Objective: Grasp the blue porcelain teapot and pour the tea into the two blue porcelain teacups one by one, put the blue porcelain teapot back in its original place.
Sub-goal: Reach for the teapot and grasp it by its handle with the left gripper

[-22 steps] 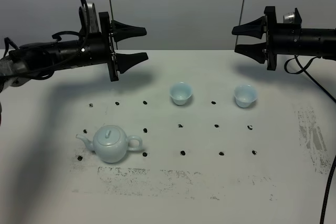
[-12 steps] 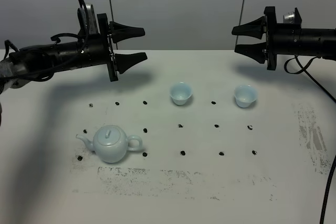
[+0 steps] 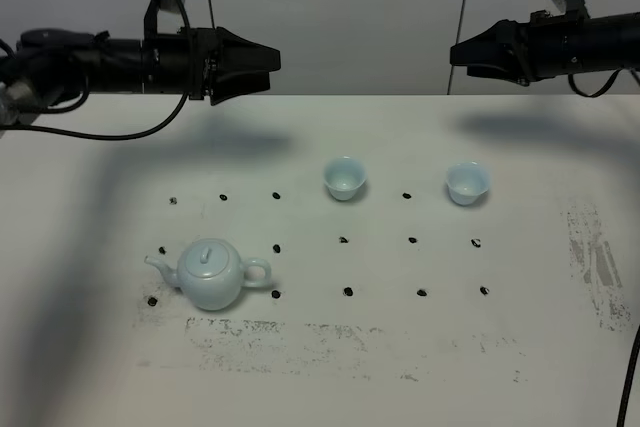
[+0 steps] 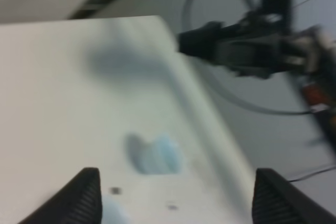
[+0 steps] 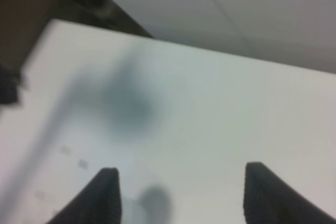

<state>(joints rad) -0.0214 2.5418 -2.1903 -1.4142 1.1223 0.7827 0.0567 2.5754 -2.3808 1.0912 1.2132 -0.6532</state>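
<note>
1. The teapot stands upright on the table, toward the front left in the high view, with its lid knob up.
2. Its long axis, spout to handle, runs side to side across the table. The thin spout points to the left of that view and the loop handle to the right.
3. Nothing touches the teapot. Small black dots marked on the table lie around it.
4. The left cup and right cup sit upright side by side, farther back and to the right. They are apart from each other and well apart from the teapot.
5. The left gripper hangs high over the back left of the table and points right, far from the teapot. Its wrist view shows the two fingers spread wide with nothing between them. That view is blurred and shows a pale blue cup on the table beyond.
6. The right gripper hangs high over the back right and points left, above and behind the right cup. Its wrist view is also blurred. It shows the fingers set wide apart, empty, with tabletop and part of a cup beyond them.
</note>
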